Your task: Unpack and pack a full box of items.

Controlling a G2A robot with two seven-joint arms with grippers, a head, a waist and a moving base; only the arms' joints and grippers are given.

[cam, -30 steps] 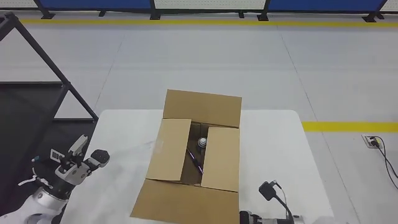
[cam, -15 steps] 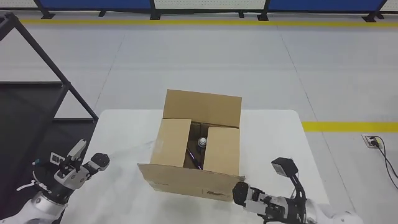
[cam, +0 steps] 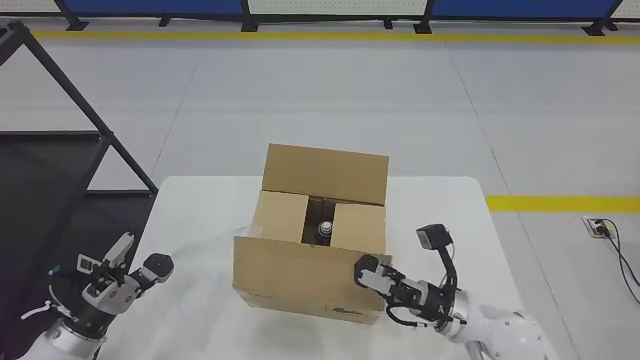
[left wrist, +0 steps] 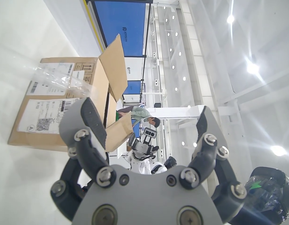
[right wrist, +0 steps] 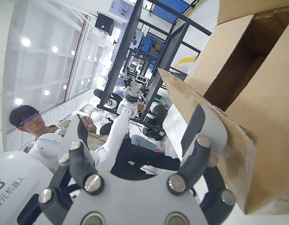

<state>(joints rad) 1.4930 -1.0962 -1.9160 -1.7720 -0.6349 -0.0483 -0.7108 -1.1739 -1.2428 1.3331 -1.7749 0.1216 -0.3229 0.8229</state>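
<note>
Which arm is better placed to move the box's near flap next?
Right. The right gripper touches the near flap at its corner, jaws open. The left gripper is by the left edge of the table, apart from the box.

box [cam: 300, 280] interior mostly hidden (flaps [cam: 358, 226]), item [cam: 325, 228] indistinct

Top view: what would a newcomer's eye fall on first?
The brown cardboard box in the middle of the white table, its near flap upright and a dark gap between the side flaps. Next, the right gripper, open, at the box's near right corner, one finger against that flap. The left gripper, open, is at the table's left edge.
</note>
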